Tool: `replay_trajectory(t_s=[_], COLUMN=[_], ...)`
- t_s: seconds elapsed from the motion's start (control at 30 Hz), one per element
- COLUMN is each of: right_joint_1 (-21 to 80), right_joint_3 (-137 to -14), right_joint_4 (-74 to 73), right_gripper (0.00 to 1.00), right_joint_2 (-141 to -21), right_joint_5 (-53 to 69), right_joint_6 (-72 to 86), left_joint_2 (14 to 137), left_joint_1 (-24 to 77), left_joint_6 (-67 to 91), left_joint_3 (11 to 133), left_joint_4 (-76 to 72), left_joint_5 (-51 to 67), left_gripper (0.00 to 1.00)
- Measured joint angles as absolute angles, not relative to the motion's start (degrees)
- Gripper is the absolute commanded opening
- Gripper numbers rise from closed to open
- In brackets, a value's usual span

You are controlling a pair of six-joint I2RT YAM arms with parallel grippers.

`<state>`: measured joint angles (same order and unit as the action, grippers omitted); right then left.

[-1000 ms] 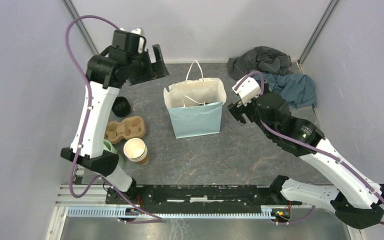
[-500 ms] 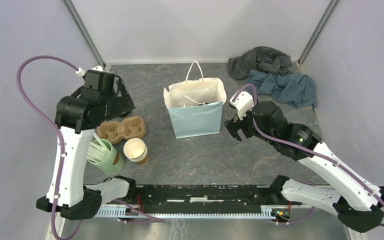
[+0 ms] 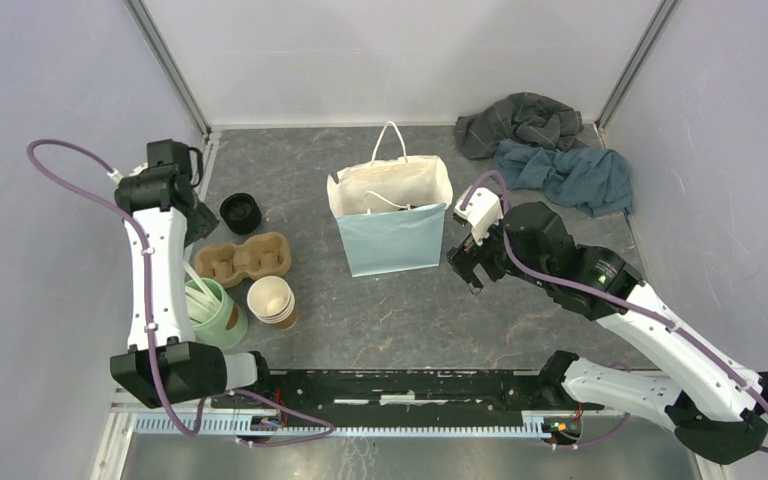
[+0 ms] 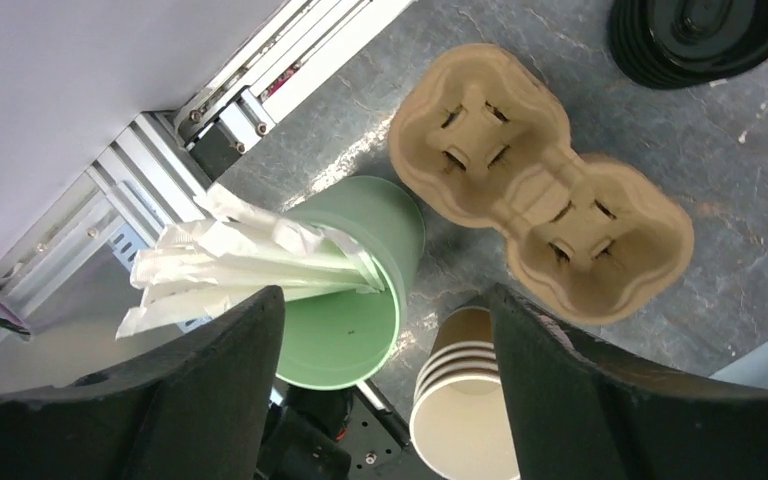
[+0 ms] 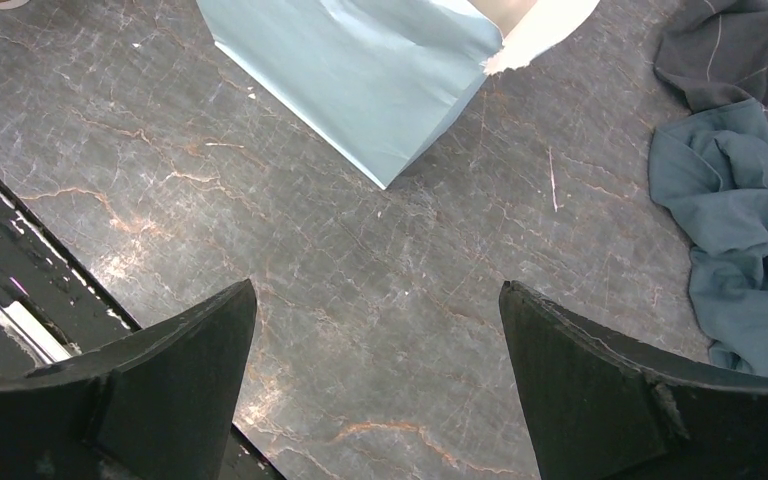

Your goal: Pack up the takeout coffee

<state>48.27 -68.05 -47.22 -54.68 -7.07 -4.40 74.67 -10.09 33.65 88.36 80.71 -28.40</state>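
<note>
Grey marbled tabletop [image 3: 410, 320] — takeout coffee [image 3: 241, 213] cups upright, empty; round black lids off.

Bright, even overhead light; soft shadows, sharp focus.

Glossy black plastic forms the loose lids; the cup carrier [image 4: 540, 190] is matt, rough pulp.

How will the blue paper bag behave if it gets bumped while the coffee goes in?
Probably light and easy to shove or tip: the blue paper bag stands upright and unsupported on the smooth table. Its walls likely flex; the right wrist view shows creases in them. The cord handles look floppy, one drooping into the mouth.
</note>
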Motion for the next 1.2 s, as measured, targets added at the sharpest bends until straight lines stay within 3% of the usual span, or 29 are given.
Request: replay_trajectory(t_s=[0.07,0.17,0.4,0.6,0.73,1.2], right_joint_1=[48.2,48.3,48.3,48.3,48.2,48.2], right_joint_3=[-67.6,-66.8,-65.7,-64.1,-63.8,-63.5], right_joint_4=[-46.9,-46.8,-46.2,-46.0,-46.0,-45.8], right_gripper=[0.98,0.98,0.98,0.98,0.98,0.98], right_joint_2=[-54.2,-53.5,-52.9,-52.4,-52.4,-52.4], right_joint_5=[-7.1,-7.1,-7.7,-8.5,-8.9,-8.8], right_joint_6=[-4.4,-4.4,-5.6,-7.0,-7.5,-8.3], left_joint_2=[74.2,73.3,73.1,73.0,71.9,69.4], left_joint_1=[-12.9,-15.7,-16.5,-16.8,-16.9,-16.9], left_joint_6=[32.5,31.4,30.3,29.6,29.4,29.3], left_joint_3=[86.6,83.3,77.3,76.7,76.6,72.5], left_joint_4=[79.0,76.9,72.3,71.5,71.6,71.4], left_joint_5=[-26.9,-24.3,-20.1,-21.3,-23.3,-24.6], left_gripper=[0.76,0.63,0.49,0.52,0.65,0.55])
